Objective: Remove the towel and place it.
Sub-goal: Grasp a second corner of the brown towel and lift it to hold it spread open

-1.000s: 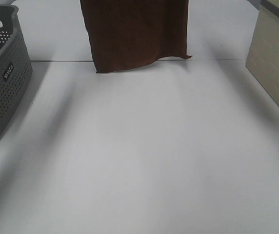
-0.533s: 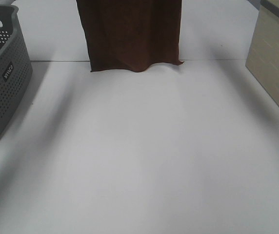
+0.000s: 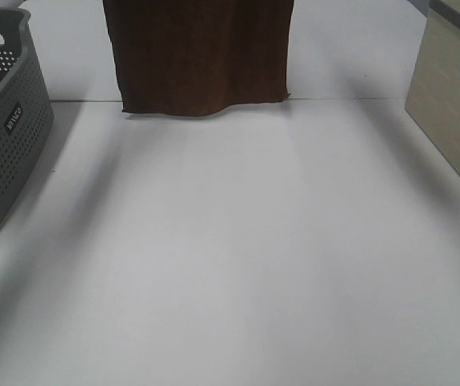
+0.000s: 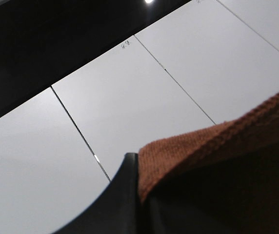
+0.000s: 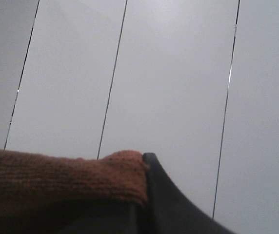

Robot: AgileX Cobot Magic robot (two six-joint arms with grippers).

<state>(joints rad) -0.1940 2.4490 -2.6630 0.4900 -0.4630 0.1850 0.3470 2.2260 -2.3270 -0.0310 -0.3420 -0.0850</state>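
The dark brown towel (image 3: 199, 55) hangs down from above the top of the exterior high view, its lower edge just above the white table at the far middle. Both grippers are out of that view. In the left wrist view a black finger (image 4: 122, 195) presses against the towel's edge (image 4: 217, 165). In the right wrist view a black finger (image 5: 161, 195) likewise pinches the towel's edge (image 5: 61, 180). Each gripper is shut on the towel and holds it up. No white tag shows.
A grey perforated basket (image 3: 5, 121) stands at the left edge of the table. A beige box (image 3: 455, 96) stands at the right edge. The white table (image 3: 230, 257) spreads between them. The wrist views look up at white panels.
The hanging towel has shifted to the left and its lower edge has flattened; its bottom right corner no longer sticks out.
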